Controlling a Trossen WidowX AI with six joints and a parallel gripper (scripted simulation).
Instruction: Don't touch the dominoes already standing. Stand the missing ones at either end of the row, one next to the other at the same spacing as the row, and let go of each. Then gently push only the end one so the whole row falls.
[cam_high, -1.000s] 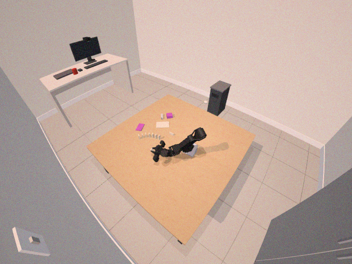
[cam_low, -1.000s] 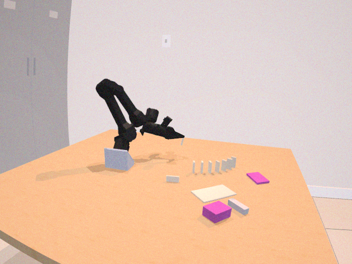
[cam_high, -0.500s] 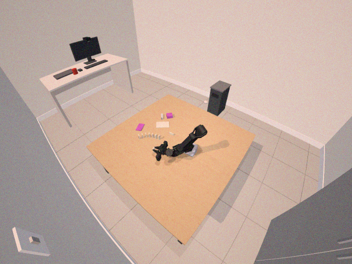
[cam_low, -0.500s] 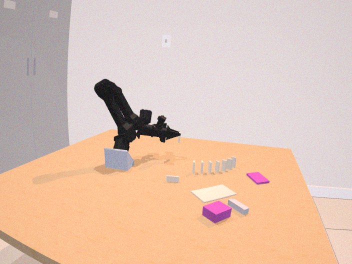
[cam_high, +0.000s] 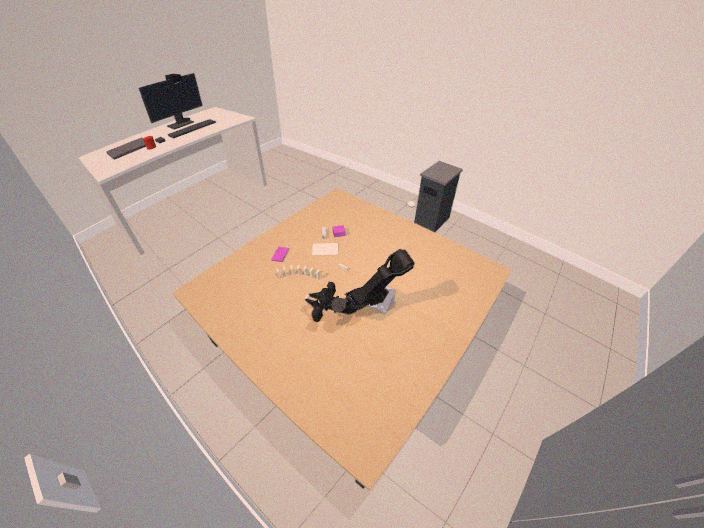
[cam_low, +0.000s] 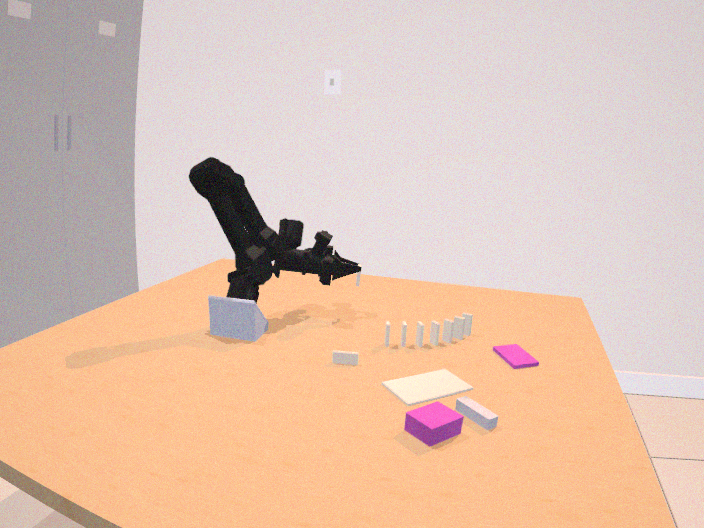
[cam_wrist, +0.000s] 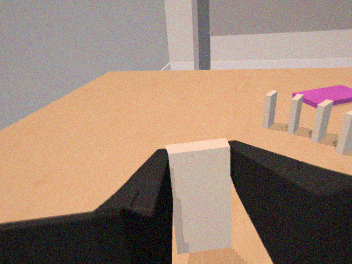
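My gripper (cam_wrist: 196, 155) (cam_low: 359, 269) (cam_high: 308, 297) is shut on a white domino (cam_wrist: 202, 200) (cam_low: 358, 278). It holds the domino upright by its upper part, in the air above the table. Several standing white dominoes form a gently curved row (cam_low: 420, 334) (cam_high: 298, 270); part of it shows at the right in the wrist view, with one end domino (cam_wrist: 270, 109). In the exterior view the gripper is to the left of the row and higher. Another white domino (cam_low: 345, 358) (cam_high: 344, 267) lies on its long edge, apart from the row, on the arm's side.
A cream flat plate (cam_low: 427, 386) (cam_high: 325, 248), a magenta block (cam_low: 433, 423) (cam_high: 338, 231) and a pale grey bar (cam_low: 476, 413) (cam_high: 324, 233) lie on one side of the row. A flat magenta piece (cam_low: 515, 355) (cam_high: 279, 254) (cam_wrist: 327, 95) lies near the row's far end.
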